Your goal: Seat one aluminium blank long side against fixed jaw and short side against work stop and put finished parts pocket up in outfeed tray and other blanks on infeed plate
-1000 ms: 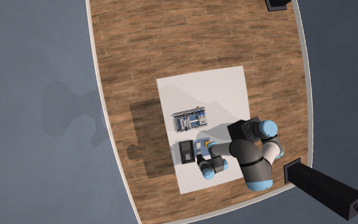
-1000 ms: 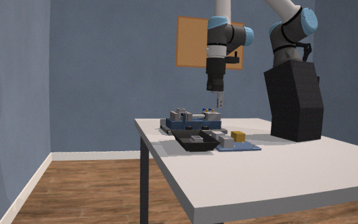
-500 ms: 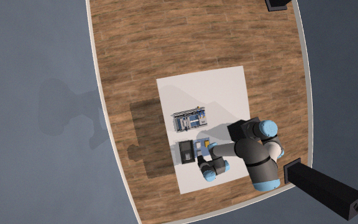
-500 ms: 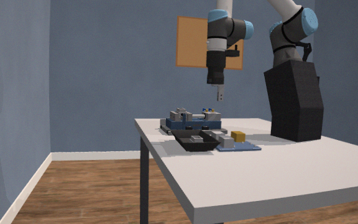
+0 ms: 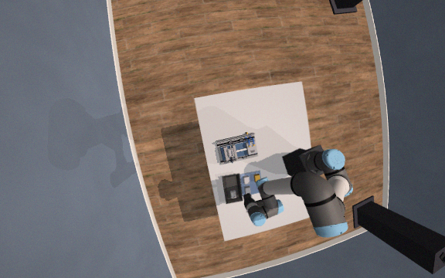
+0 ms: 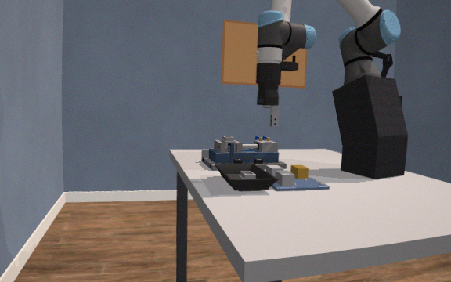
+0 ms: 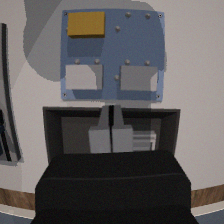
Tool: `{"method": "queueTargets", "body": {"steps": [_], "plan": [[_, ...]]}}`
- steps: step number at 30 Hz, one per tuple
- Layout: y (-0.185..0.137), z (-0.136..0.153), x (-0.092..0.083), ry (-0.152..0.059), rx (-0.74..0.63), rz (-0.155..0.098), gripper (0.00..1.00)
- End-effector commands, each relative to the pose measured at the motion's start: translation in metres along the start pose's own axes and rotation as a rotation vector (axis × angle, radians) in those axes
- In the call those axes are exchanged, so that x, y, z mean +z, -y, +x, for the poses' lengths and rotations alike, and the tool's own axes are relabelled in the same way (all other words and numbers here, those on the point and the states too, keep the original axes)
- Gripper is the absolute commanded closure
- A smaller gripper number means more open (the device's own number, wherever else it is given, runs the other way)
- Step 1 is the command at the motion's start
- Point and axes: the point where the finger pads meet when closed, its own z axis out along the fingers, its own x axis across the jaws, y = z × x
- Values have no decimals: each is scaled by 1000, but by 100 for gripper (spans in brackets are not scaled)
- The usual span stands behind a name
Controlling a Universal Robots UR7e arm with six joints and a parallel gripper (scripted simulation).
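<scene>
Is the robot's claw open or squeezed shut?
Shut, and holding nothing. In the wrist view the claw has its two fingers pressed together with no gap between them, hanging in the air above the black tray.

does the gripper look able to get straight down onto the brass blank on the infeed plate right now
Probably yes. The gripper hangs shut and empty well above the table, and nothing stands over the brass blank on the infeed plate; only low pins sit nearby. It would need to open first.
</scene>
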Motion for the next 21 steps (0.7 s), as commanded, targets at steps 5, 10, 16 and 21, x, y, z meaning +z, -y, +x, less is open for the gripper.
{"method": "queueTargets", "body": {"steps": [5,10,16,21], "plan": [[-77,-3,2,0,1,-3,100],[-107,-5,1,0,1,-3,100],[-144,-10,-1,0,1,-3,100],[-150,-11,-2,0,1,-3,100]]}}
